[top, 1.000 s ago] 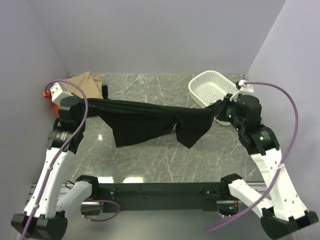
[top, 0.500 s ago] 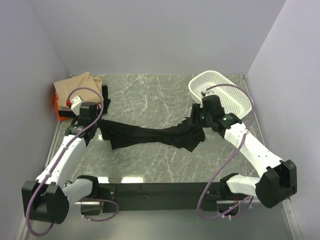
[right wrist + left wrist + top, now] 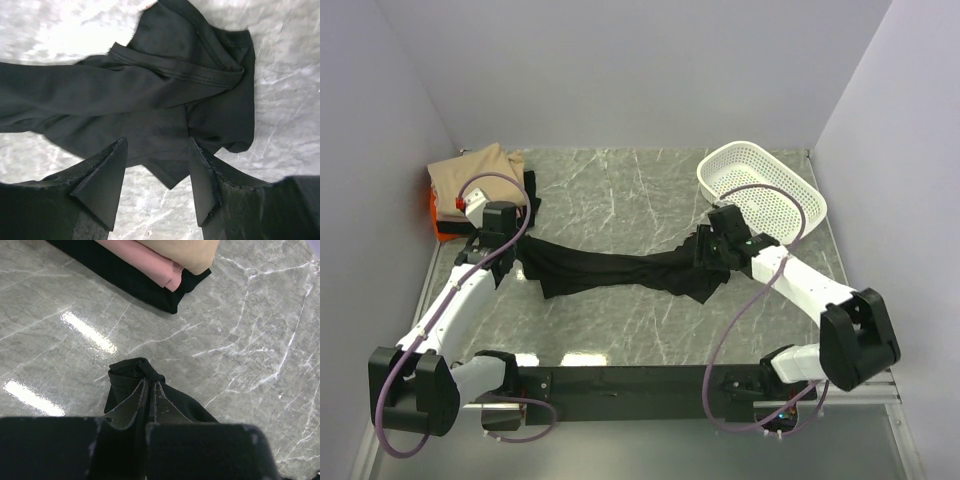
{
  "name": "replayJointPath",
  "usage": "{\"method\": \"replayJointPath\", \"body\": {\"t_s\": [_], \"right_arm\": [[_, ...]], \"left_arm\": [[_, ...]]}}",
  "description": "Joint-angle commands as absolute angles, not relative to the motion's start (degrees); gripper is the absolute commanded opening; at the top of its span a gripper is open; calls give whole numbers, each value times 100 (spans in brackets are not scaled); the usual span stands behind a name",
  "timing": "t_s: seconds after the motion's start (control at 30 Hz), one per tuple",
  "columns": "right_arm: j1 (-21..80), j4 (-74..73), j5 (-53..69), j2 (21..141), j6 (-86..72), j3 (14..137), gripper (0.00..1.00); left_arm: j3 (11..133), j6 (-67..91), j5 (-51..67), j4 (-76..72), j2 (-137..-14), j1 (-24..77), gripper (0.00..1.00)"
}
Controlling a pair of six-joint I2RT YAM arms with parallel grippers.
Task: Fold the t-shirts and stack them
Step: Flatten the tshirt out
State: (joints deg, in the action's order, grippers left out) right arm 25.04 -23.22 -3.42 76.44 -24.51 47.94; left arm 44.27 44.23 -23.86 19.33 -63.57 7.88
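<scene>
A black t-shirt (image 3: 620,268) lies stretched and bunched across the marble table, running from left to right. My left gripper (image 3: 510,243) is shut on its left end, and a pinch of black cloth (image 3: 135,371) sticks out past the closed fingertips (image 3: 149,385). My right gripper (image 3: 705,250) hovers open just above the shirt's crumpled right end (image 3: 165,85), nothing between its fingers. A stack of folded t-shirts (image 3: 480,170), tan on top over pale pink (image 3: 150,260) and black, sits at the back left.
A white perforated basket (image 3: 760,185) stands at the back right, close behind my right arm. An orange item (image 3: 442,218) lies at the left wall beside the stack. Grey walls close in on both sides.
The shirt, held taut in the air a second ago, has come down onto the table. My right gripper has opened and let go of its end. Both arms have dropped low.
</scene>
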Motion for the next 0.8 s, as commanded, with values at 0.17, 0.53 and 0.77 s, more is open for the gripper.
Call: {"method": "replayJointPath", "body": {"t_s": [0.17,0.53,0.77], "right_arm": [[2355,-1819,-17,8226,-2566,4597,58],[2171,-1722,237,8587,-2602,4342,57],[2136,-1609,430,8534,-2602,4149,56]], "left_arm": [[4517,4316,-2347,1670,-6319,756,2],[4535,4307,-2303,1687,-6258,756,2],[4544,4307,-2329,1688,-6258,756,2]]}}
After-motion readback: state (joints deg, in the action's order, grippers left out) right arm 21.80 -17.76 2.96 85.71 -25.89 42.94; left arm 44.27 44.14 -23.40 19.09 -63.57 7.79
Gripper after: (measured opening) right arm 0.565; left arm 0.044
